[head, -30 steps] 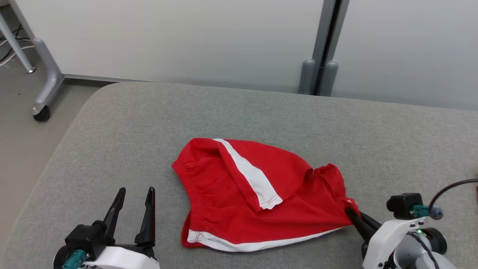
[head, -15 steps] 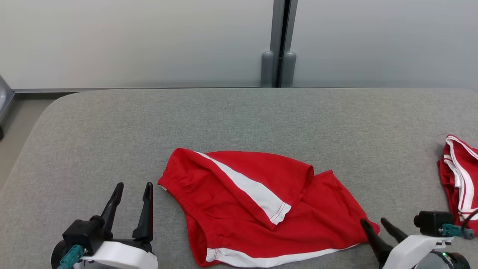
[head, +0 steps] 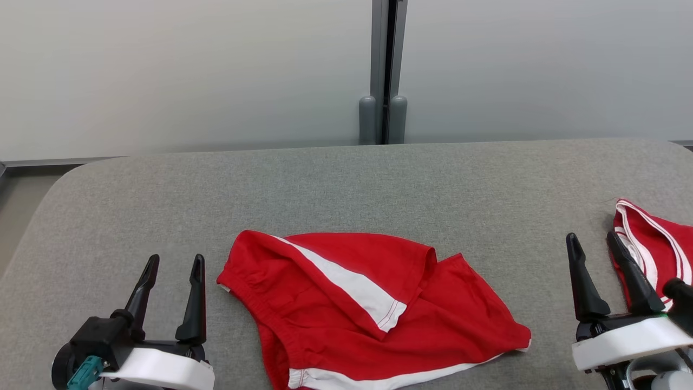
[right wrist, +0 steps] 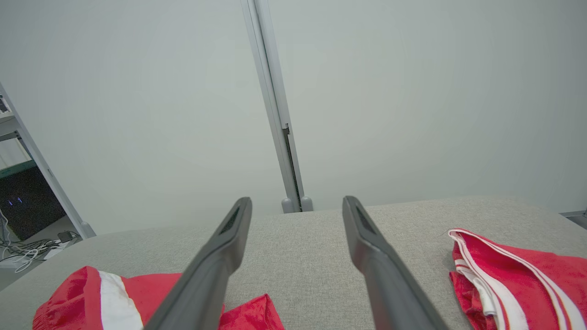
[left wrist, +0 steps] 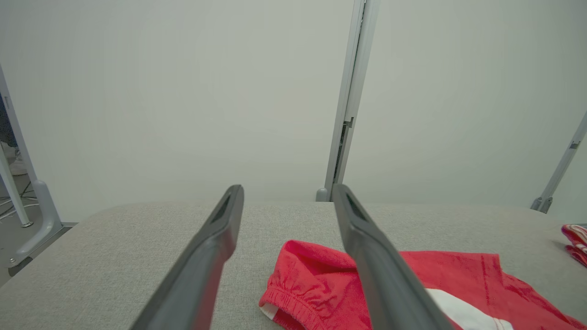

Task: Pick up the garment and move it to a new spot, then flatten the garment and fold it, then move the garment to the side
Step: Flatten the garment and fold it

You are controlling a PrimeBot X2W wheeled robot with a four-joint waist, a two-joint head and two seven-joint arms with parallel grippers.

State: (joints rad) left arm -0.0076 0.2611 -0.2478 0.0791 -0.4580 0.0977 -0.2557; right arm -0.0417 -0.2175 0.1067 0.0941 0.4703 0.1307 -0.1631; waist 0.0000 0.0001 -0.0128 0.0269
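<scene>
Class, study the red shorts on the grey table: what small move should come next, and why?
Probably lower the right hand onto the folded-over leg hem of the red shorts and pinch it: that hand stands open and empty, and the flap stops the shorts lying flat.

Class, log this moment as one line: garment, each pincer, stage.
red garment: crumpled on grey table | left pincer: open, empty | right pincer: open, empty | stage: flattening not yet done

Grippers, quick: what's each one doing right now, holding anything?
Left gripper: open, empty, left of the red shorts.
Right gripper: open, empty, between the red shorts and a second red garment.
</scene>
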